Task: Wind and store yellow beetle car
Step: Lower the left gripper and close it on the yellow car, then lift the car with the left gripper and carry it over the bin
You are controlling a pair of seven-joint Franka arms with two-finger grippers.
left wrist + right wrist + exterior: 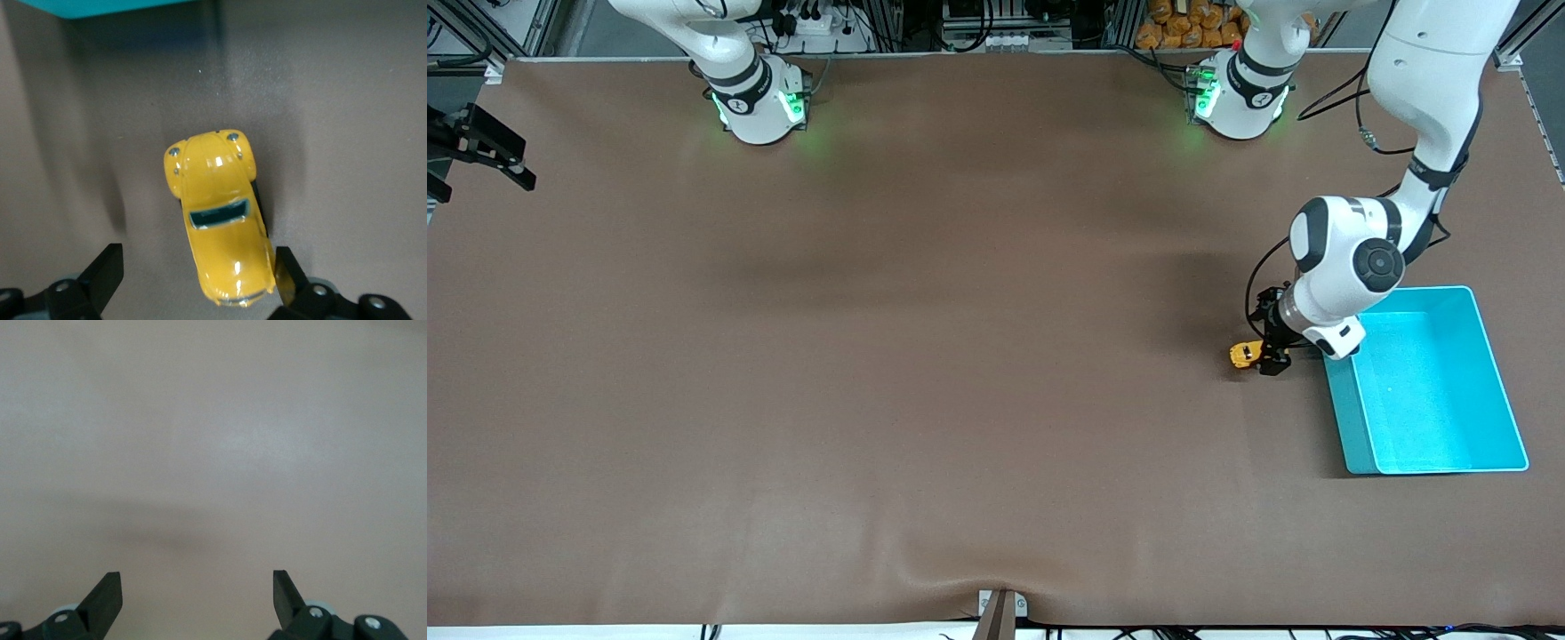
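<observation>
The yellow beetle car [1242, 354] [217, 213] stands on the brown table beside the turquoise bin [1352, 418], on the bin's side toward the right arm's end. My left gripper [1267, 352] [197, 250] is down at the car and open. The car's rounded end lies between its fingers, and one fingertip [283, 267] is right against the car's side. The other finger stands well off the car. My right gripper [197, 577] is open over bare table with nothing between its fingers; it shows at the left edge of the front view.
The turquoise bin [107, 7] has nothing in it and lies at the left arm's end of the table, close to the car. Brown table mat [925, 373] stretches toward the right arm's end.
</observation>
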